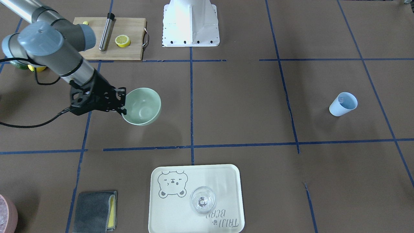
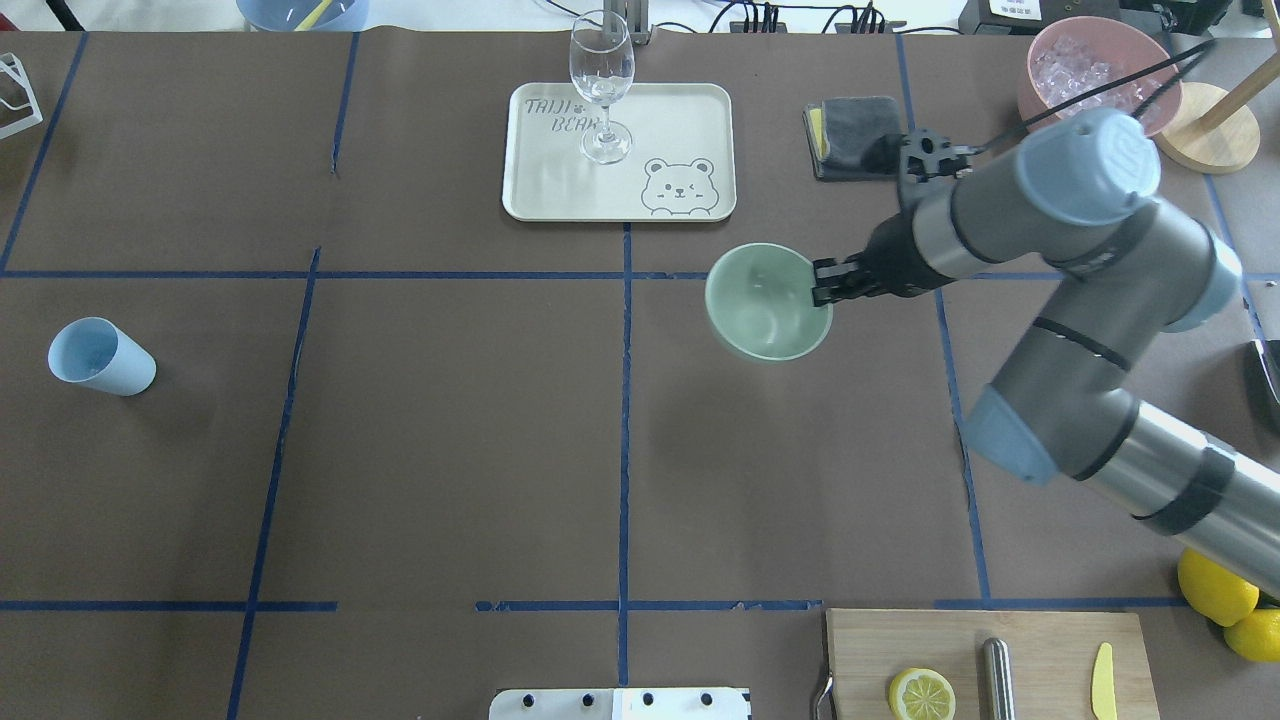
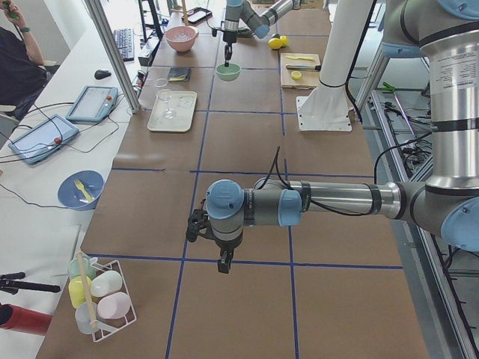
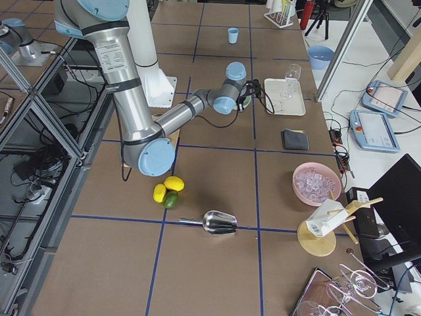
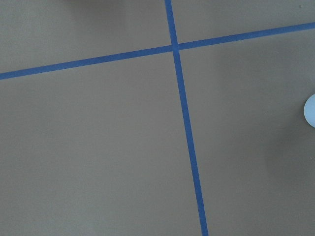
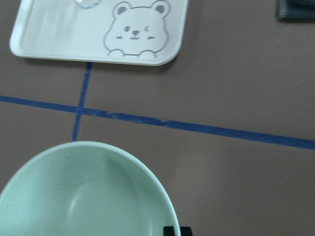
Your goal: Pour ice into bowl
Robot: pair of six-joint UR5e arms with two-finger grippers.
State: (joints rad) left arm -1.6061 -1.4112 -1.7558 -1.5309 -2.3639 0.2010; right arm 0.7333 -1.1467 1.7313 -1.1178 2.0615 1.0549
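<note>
The pale mint-green bowl (image 1: 144, 106) (image 2: 765, 305) is empty and sits right of the table's middle in the overhead view. My right gripper (image 1: 124, 103) (image 2: 822, 288) is shut on the bowl's rim, one finger inside and one outside. The right wrist view shows the bowl (image 6: 88, 196) filling the bottom. The ice (image 2: 1080, 70) (image 4: 316, 181) lies in a pink container at the far right. My left gripper (image 3: 223, 262) hangs over bare table near the left end; I cannot tell if it is open.
A white bear tray (image 2: 560, 190) with a clear wine glass (image 2: 601, 85) stands beyond the bowl. A grey cloth (image 2: 850, 135) lies beside it. A light blue cup (image 2: 95, 358) stands far left. A cutting board (image 2: 1040, 660) with a lemon half, lemons (image 2: 1215, 590) and a metal scoop (image 4: 220, 222) are near the robot.
</note>
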